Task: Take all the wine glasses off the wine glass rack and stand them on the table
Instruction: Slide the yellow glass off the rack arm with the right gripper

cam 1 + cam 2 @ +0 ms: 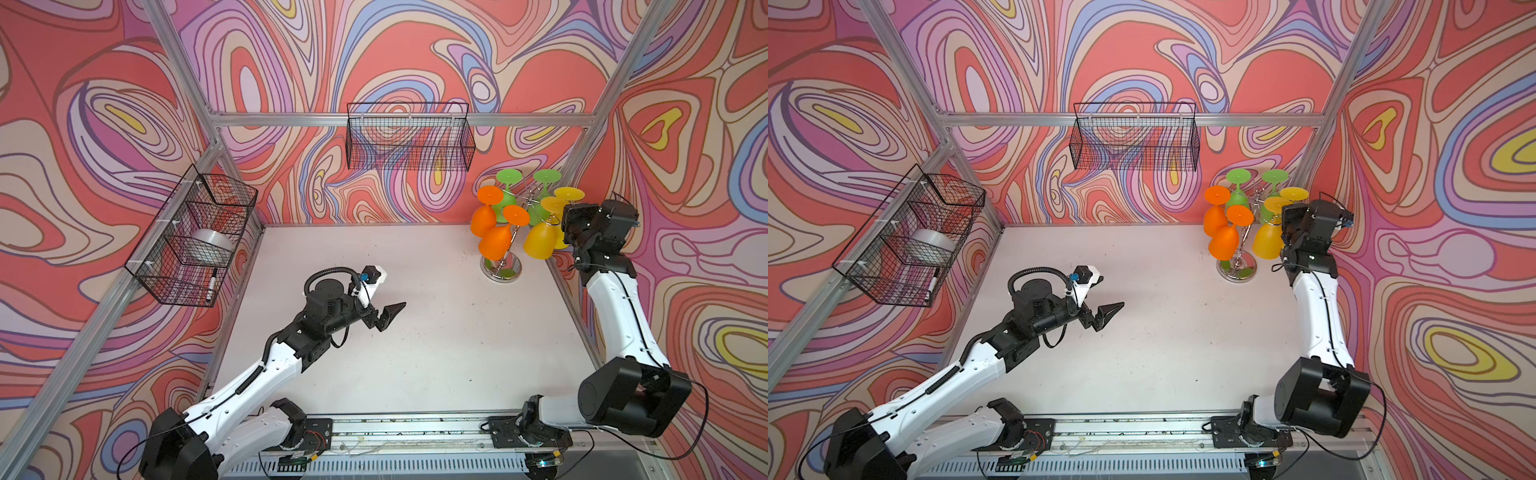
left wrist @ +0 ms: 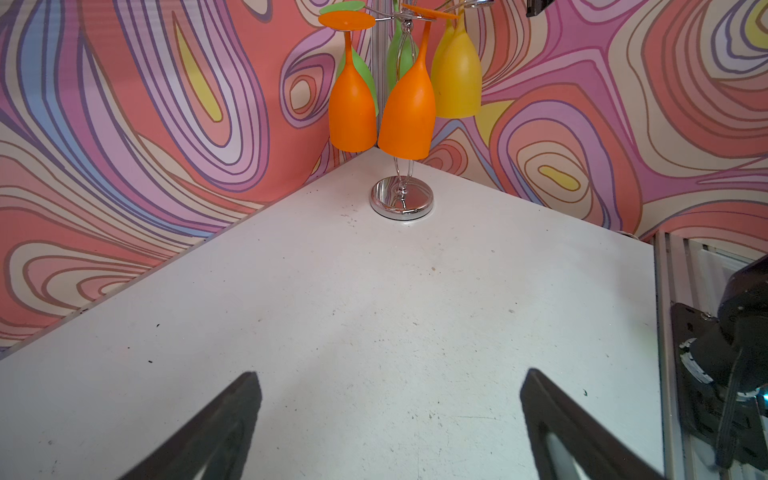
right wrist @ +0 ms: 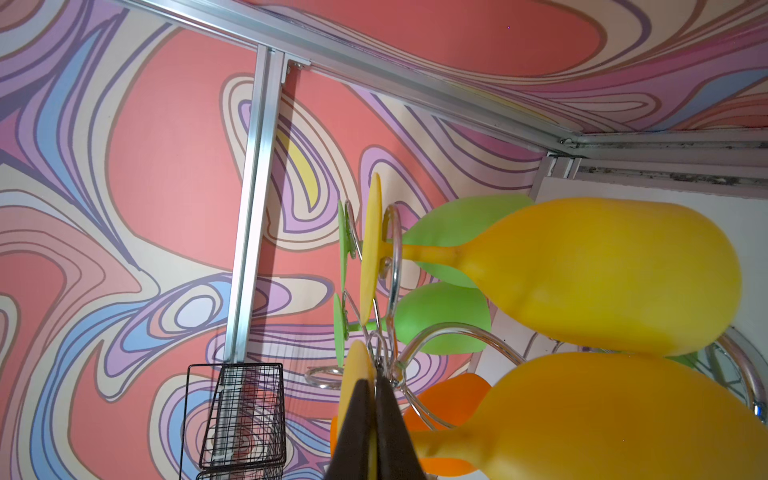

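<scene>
CAUGHT BY THE FOOT: The chrome wine glass rack (image 1: pixel 500 272) stands on the white table (image 1: pixel 415 353), its round mirrored base flat on the surface and six coloured glasses hanging bowl-down from its looped wire arms. On the side of the rack facing the right arm, the right gripper (image 3: pixel 372 382) is raised to the level of those wire arms. Its jaws are pressed together on the thin disc foot of the yellow wine glass (image 1: pixel 540 243), which hangs on the rack. The right wrist view shows a sliver of yellow between the two dark fingers (image 3: pixel 392 440). A second yellow glass (image 1: pixel 569 193) hangs just behind the gripped one. Two green glasses (image 1: pixel 509 176) hang on the rack's far side. Two orange glasses (image 1: pixel 494 243) hang on the side away from the right arm, their bowls close together above the base. The left gripper (image 2: pixel 390 374) is held over the table well apart from the rack and pointed toward it, jaws spread wide with nothing between them. Farther from the rack, a black wire basket (image 1: pixel 409 137) hangs on the back wall. A second wire basket (image 1: pixel 195 232) hangs on the side wall, with a marker pen (image 1: pixel 212 284) standing in one end compartment and a silvery roll (image 1: pixel 208 243) in the middle one.
</scene>
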Tool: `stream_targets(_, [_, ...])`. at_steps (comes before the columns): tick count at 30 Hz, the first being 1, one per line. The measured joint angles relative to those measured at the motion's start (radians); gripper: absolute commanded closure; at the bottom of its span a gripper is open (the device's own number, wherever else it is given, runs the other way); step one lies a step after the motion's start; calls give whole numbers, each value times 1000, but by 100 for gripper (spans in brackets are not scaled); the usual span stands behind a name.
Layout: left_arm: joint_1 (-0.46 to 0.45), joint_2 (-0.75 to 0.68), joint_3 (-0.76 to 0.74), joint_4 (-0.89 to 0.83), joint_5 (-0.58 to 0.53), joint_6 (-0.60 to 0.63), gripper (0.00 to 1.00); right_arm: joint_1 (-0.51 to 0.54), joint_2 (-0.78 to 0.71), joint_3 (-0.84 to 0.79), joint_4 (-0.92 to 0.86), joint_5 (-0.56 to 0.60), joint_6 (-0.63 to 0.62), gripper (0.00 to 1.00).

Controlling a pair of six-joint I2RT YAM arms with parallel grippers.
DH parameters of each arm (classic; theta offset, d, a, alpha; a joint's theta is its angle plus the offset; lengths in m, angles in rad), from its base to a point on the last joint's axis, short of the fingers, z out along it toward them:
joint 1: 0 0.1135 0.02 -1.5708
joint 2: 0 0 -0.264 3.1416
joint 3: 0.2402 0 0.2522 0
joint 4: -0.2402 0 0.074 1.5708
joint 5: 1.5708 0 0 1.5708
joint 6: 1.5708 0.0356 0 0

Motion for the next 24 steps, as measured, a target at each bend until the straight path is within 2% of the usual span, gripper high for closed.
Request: stream_targets(24, [0, -8, 0, -13, 0, 0, 2, -32, -173, -34, -85, 10, -41, 100])
